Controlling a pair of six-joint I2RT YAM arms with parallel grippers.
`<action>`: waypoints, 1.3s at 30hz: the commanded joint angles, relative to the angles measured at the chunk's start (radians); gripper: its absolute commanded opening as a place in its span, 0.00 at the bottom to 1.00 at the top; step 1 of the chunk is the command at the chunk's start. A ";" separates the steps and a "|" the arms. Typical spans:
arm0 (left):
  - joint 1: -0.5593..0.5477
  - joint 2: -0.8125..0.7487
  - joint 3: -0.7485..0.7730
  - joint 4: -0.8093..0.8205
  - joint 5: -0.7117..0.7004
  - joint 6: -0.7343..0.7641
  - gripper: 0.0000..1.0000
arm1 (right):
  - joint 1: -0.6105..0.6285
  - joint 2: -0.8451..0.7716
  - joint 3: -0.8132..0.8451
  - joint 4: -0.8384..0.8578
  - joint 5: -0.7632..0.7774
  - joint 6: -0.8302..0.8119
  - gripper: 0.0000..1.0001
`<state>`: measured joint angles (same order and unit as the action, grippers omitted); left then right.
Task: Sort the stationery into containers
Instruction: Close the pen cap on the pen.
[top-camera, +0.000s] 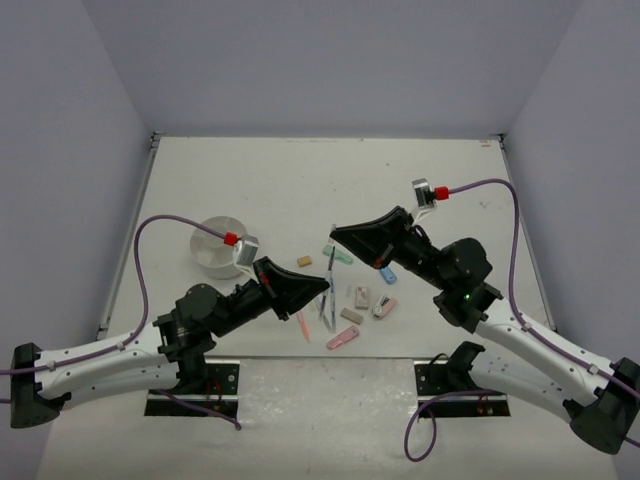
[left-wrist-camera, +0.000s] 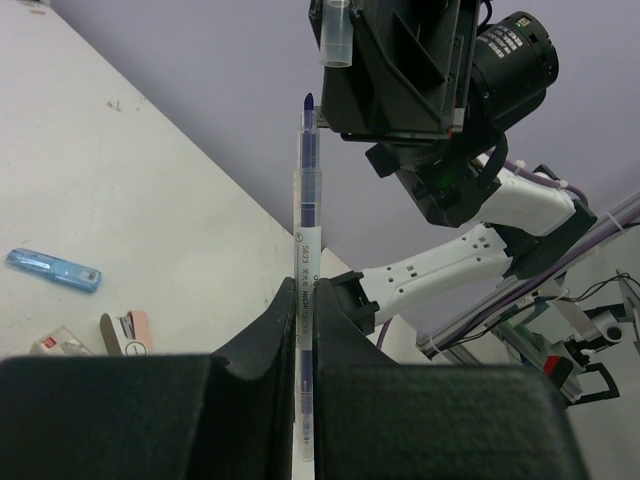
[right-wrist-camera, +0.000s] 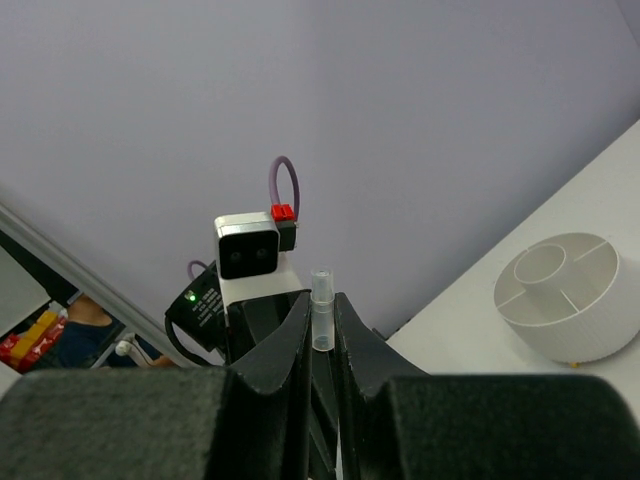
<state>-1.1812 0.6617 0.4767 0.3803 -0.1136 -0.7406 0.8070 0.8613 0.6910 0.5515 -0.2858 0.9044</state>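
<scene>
My left gripper (top-camera: 322, 287) is shut on a thin clear pen with a dark blue tip (left-wrist-camera: 306, 190), held slanted above the table. In the top view this pen (top-camera: 331, 262) points up at my right gripper (top-camera: 336, 236). My right gripper (right-wrist-camera: 321, 305) is shut on a small clear pen cap (right-wrist-camera: 321, 312), which hangs just above and right of the pen's tip in the left wrist view (left-wrist-camera: 337, 35). The round white divided container (top-camera: 222, 247) stands at the left and also shows in the right wrist view (right-wrist-camera: 560, 295). Other stationery lies below the grippers.
On the table lie a tan eraser (top-camera: 304, 261), a green marker (top-camera: 342, 256), a blue marker (top-camera: 388, 274), a pink marker (top-camera: 343, 338), a pink pen (top-camera: 302, 325), a grey-blue pen (top-camera: 325, 312) and small eraser blocks (top-camera: 361, 296).
</scene>
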 joint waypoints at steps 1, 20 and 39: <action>-0.003 -0.010 0.023 0.047 -0.014 -0.001 0.00 | 0.004 0.012 -0.001 0.024 0.006 -0.016 0.00; -0.003 -0.026 0.033 0.031 -0.046 0.004 0.00 | 0.003 0.004 0.006 0.001 -0.001 -0.019 0.00; -0.003 -0.048 0.043 0.009 -0.099 0.024 0.00 | 0.004 0.037 0.010 -0.001 -0.028 -0.017 0.00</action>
<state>-1.1812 0.6268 0.4801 0.3651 -0.1656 -0.7394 0.8067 0.8909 0.6910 0.5321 -0.2818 0.8978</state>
